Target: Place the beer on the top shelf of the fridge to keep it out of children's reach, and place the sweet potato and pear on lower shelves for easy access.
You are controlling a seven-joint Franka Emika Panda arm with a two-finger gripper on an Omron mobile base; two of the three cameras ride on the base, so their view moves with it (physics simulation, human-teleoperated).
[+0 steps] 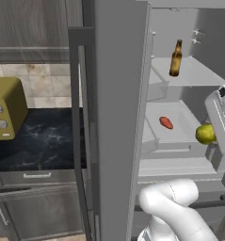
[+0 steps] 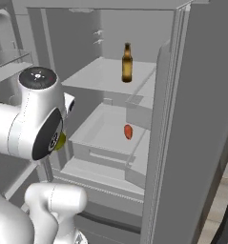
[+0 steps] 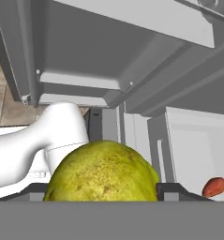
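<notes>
The fridge (image 1: 118, 117) stands open. The brown beer (image 1: 175, 59) (image 2: 127, 63) stands upright on the top shelf (image 1: 201, 73) (image 2: 98, 74). One shelf down (image 1: 187, 129) (image 2: 101, 131) lies the orange-red sweet potato (image 1: 166, 123) (image 2: 128, 131) (image 3: 213, 186). My gripper (image 3: 101, 193) is shut on the yellow-green pear (image 3: 101, 171) (image 1: 205, 134), held in the air at the front right of that lower shelf. In the right base view the pear (image 2: 61, 141) peeks out from behind my arm's joint.
An olive toaster oven (image 1: 5, 108) sits on the dark marble counter (image 1: 38, 141) left of the fridge. Both grey fridge doors (image 2: 196, 143) hang open on either side. Drawers and a bottom shelf (image 1: 175, 167) lie below the pear.
</notes>
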